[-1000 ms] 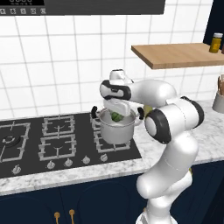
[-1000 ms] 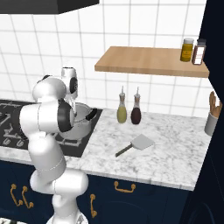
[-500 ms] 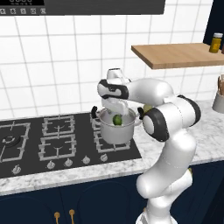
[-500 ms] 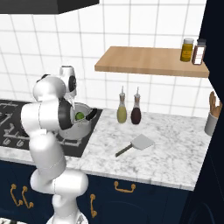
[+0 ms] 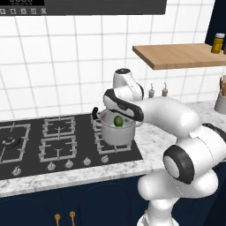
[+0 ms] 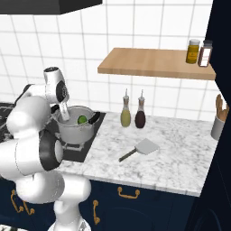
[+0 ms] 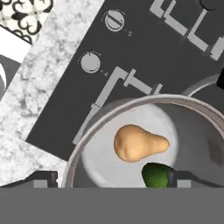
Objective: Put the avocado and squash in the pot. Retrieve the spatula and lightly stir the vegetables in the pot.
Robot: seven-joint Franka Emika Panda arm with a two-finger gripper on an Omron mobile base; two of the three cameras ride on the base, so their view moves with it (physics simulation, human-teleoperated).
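Shiny steel pot (image 5: pixel 117 134), marble counter (image 6: pixel 180 153)

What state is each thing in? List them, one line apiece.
pot: upright on the stove, open, no lid.
squash: lying on the pot's floor.
avocado: inside the pot, beside the squash.
spatula: lying flat on the counter, untouched.
gripper: open, empty, above the pot.
two bottles: upright by the wall.

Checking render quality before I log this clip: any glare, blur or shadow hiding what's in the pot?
Hand view: sharp, no glare; squash clear on the pot floor, avocado partly hidden by the gripper. Left base view: soft and coarse, avocado a small green blob. Right base view: the arm partly covers the pot.
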